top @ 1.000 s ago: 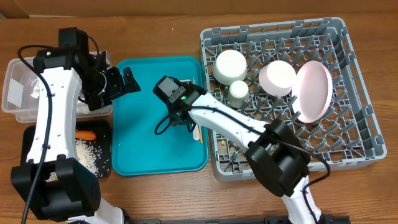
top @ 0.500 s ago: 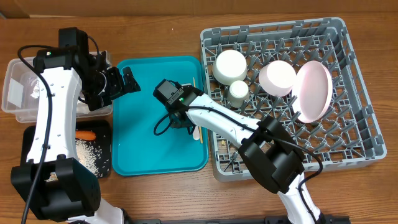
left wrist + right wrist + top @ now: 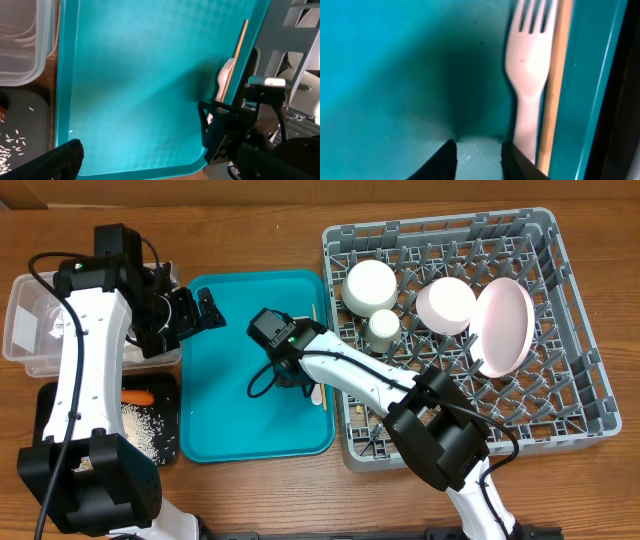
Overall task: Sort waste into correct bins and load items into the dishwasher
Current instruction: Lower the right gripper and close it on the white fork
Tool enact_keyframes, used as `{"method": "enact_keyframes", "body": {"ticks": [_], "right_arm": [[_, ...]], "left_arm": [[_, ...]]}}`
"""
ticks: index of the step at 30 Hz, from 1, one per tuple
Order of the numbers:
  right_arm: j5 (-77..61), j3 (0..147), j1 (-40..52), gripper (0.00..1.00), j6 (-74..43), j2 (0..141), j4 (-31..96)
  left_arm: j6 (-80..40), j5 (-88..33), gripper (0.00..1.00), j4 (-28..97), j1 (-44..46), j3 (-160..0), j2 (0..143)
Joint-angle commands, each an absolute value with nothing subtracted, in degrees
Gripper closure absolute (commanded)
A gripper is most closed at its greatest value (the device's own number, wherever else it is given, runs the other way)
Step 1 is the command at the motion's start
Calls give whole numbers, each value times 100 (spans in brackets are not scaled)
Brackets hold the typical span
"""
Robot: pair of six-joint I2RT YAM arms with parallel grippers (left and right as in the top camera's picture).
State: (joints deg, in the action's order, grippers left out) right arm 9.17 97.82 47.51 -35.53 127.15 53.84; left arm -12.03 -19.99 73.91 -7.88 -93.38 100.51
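Both arms are built alike. The left arm (image 3: 72,375) and the right arm (image 3: 352,376) have long, smooth white shells joined by blocky matte black joint housings (image 3: 445,442). Thin black cables (image 3: 256,383) loop beside the links. A small green light (image 3: 292,336) glows on the right wrist's black block. The right gripper (image 3: 477,157) has matte black, angular fingers, and the left gripper (image 3: 205,310) is black too.

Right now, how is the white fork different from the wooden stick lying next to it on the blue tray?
The fork is white plastic, with a wide head and prongs; the chopstick is tan wood, thin and straight all along. The chopstick reaches farther along the teal tray than the fork. It also lies nearer the tray's rim, with the fork on its inner side. Both lie flat, side by side, along the same edge.
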Motion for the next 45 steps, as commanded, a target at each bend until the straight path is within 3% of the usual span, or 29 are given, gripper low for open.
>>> {"method": "enact_keyframes", "body": {"ticks": [1, 23, 26, 30, 45], "right_arm": [[943, 9950, 4751, 66, -3494, 12556, 5391], [1347, 9953, 4751, 63, -3299, 12309, 5542], [1347, 9979, 4751, 62, -3275, 12202, 5586], [1350, 10022, 4742, 56, -3260, 12180, 5675], [1347, 9642, 4628, 54, -3306, 12444, 5301]], "left_arm": [[-1310, -2075, 0, 7387, -781, -9474, 9963], [-1313, -2082, 0, 7384, -781, -9474, 9963], [-1522, -2049, 0, 6729, -788, -9474, 9963], [-1522, -1507, 0, 6504, -790, -9474, 9963], [-1251, 714, 0, 6469, -825, -9535, 9961]]}}
